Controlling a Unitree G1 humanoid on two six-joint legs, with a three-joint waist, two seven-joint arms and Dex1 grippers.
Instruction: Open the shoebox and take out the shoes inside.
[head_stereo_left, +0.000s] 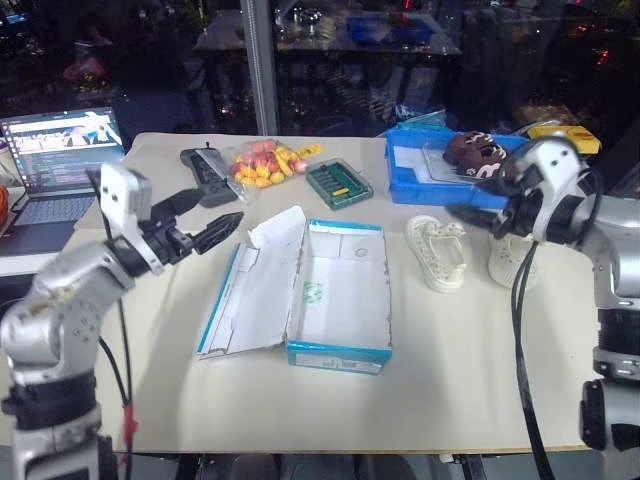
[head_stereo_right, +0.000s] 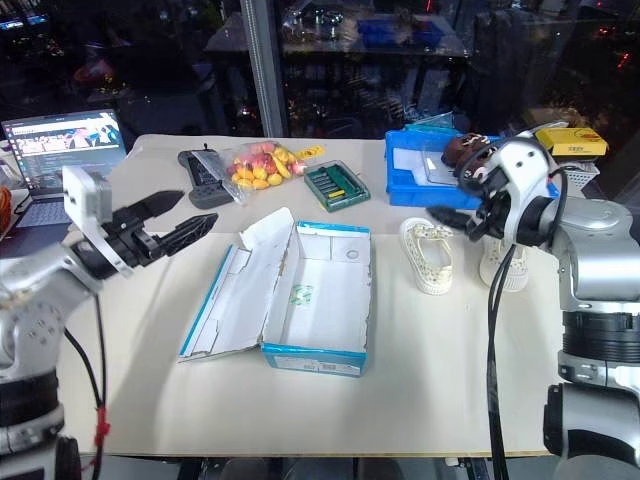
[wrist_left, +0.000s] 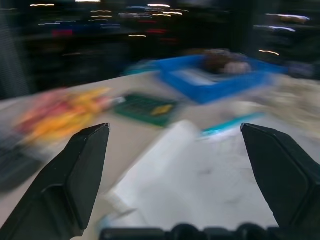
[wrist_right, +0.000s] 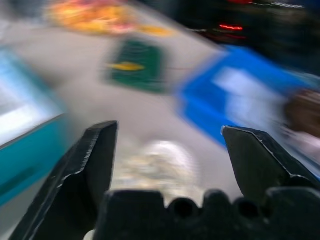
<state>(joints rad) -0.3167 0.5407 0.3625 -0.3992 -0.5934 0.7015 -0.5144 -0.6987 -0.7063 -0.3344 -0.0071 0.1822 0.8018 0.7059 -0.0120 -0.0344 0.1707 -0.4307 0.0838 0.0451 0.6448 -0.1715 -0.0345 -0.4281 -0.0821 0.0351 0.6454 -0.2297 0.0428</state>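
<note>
Right gripper hangs partly open and empty above the shoes, both set out near the table's right edge. Left gripper, also open and empty, hovers beside the shoebox, which lies mid-table, lid flopped back, bare inside; looks about finished.

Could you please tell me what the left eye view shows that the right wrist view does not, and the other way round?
Left eye view, beyond the wrist view: the laptop, the open left gripper, the whole shoebox lying open with a bare white inside, and both shoes on the table to its right.

Right wrist view, beyond the eye view: a clear look along the right gripper, its fingers spread partly apart.

Both share the blue tray, the green case, the shoebox's blue wall and one cream shoe.
</note>
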